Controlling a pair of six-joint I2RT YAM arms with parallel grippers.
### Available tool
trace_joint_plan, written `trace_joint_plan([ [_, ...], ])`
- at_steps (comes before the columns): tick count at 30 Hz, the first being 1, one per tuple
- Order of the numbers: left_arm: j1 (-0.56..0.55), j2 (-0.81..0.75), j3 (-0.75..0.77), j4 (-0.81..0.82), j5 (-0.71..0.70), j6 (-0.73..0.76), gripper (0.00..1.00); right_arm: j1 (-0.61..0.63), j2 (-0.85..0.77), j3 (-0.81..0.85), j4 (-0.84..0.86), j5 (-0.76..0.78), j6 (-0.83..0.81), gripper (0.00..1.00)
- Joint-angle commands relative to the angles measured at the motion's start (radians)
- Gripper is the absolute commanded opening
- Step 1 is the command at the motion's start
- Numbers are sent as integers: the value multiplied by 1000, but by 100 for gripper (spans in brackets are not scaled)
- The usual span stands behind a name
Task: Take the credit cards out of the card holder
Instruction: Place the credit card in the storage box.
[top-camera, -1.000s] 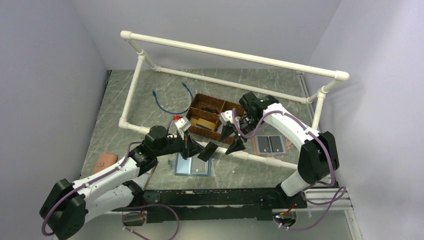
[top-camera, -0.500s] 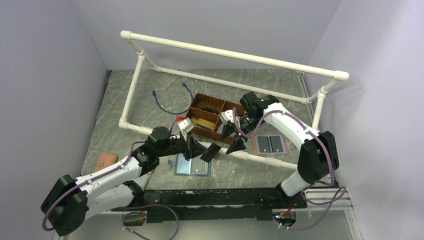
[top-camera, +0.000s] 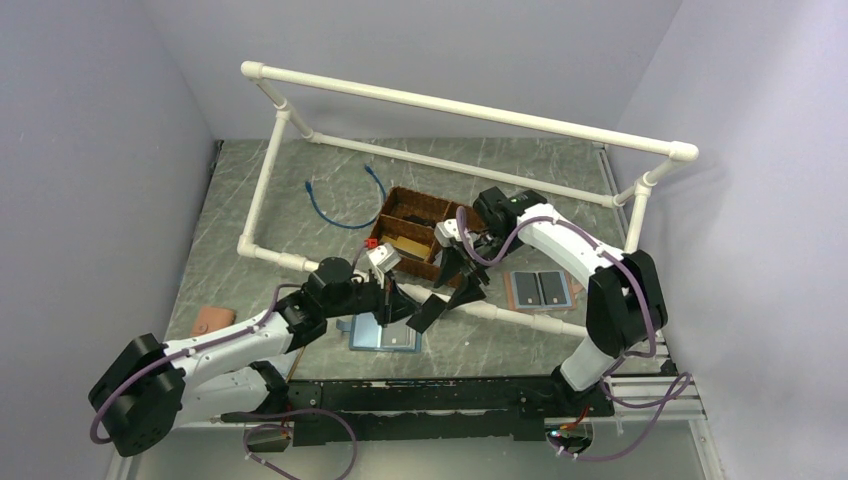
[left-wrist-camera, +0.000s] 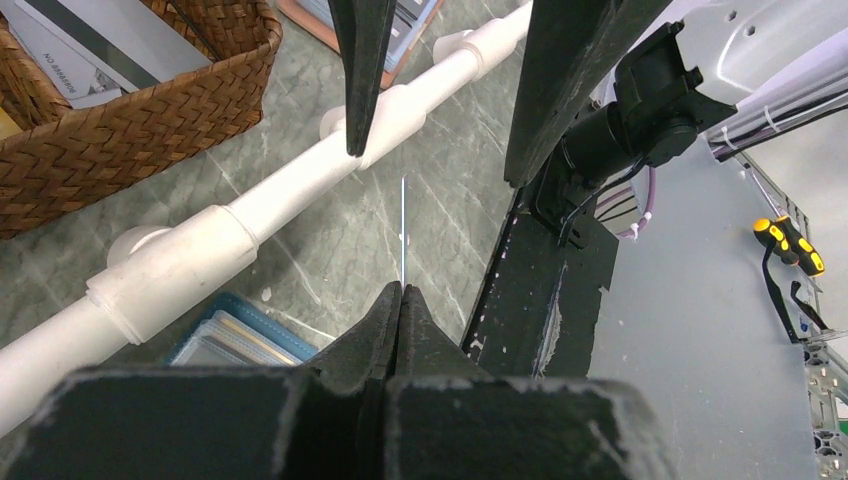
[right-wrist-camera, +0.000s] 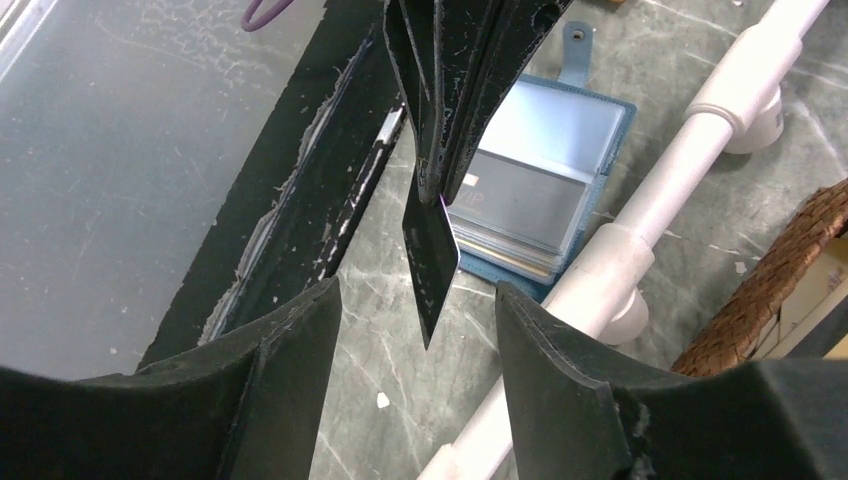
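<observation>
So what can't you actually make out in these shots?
The credit card face: the left wrist view shows it edge-on, as a thin line.
How many cards sit in the card holder: in the right wrist view the left pincer covers part of it, and in the top view it is too small.
The card holder in the left wrist view: mostly behind the white pipe.
The basket contents: cut off by that view's top edge.

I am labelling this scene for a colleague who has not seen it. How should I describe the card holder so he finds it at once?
Find the near rail of the white pipe frame, in front of the wicker basket. On the arms' side of that rail the card holder lies open and flat. It alone is slate-blue, unlike the brown holder and the orange-tan holder.
</observation>
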Motion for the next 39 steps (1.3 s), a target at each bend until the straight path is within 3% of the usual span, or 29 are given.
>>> trace_joint_plan([
  [1,-9,-9,37,51,-20,22,0,22,17,10,51,-32,37,59],
  [11,-24,-45,38,27,-40,25,0,70,33,-4,126,-13,124,50],
  [13,-25,-50,41,15,-44,28,0,80,42,2,118,-6,118,42],
  [18,-25,-73,53,-30,-63,42,0,91,71,44,23,8,30,0],
  [22,-23,-116,61,-114,-136,23,1,87,63,88,-39,38,3,0],
  [23,-20,-129,74,-157,-159,8,18,84,54,91,-26,44,26,0],
  [24,-8,-148,97,-220,-176,-10,48,77,42,92,-7,53,57,0],
  [25,1,-155,125,-288,-179,-17,62,73,30,93,17,62,90,0],
  [27,43,-172,188,-430,-166,-8,76,50,9,94,54,85,147,0],
  [31,131,-191,343,-702,-202,30,93,-15,-25,103,145,132,271,0],
  [34,184,-154,471,-882,-234,129,96,-48,-74,105,278,217,413,0],
  [39,224,-75,580,-1061,-351,304,96,-47,-59,263,248,361,299,0],
])
